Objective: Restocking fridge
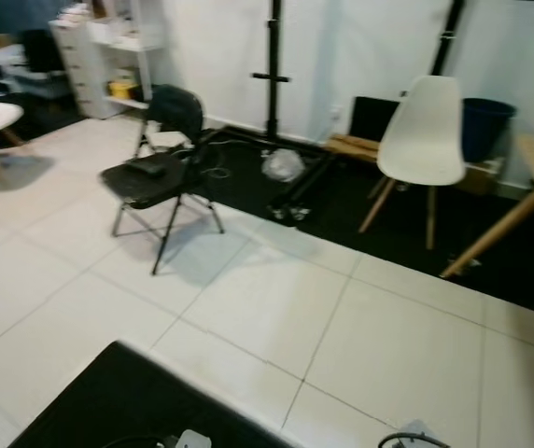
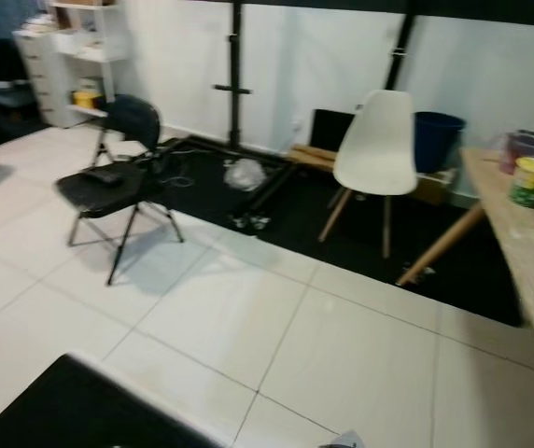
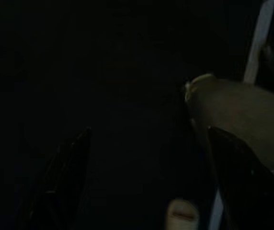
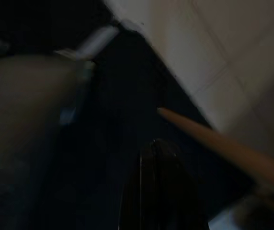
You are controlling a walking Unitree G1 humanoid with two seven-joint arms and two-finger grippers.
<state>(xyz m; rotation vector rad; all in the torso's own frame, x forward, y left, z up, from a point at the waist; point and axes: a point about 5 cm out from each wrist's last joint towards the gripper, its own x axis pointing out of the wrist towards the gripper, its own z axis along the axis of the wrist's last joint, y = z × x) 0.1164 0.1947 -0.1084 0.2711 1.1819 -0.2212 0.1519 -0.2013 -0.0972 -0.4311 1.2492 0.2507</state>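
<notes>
No fridge is in sight. A light wooden table [image 2: 519,243] runs along the right side, and on it stand a green and yellow tub [image 2: 531,182] and a dim purple-lidded container [image 2: 524,147]. In the dark left wrist view my left gripper [image 3: 149,132] hangs open with nothing between its two black fingers [image 3: 65,182]. My right gripper [image 4: 158,143] shows as one dark shape above a dark floor mat and pale tiles. Both arms hang low and idle.
A black folding chair [image 1: 150,173] stands on the white tiles at left. A white shell chair [image 1: 424,131] sits on the dark carpet beside a blue bin [image 1: 486,126]. A black stand [image 1: 272,75] and white shelves [image 1: 108,56] line the back. A black mat [image 1: 127,401] lies close by.
</notes>
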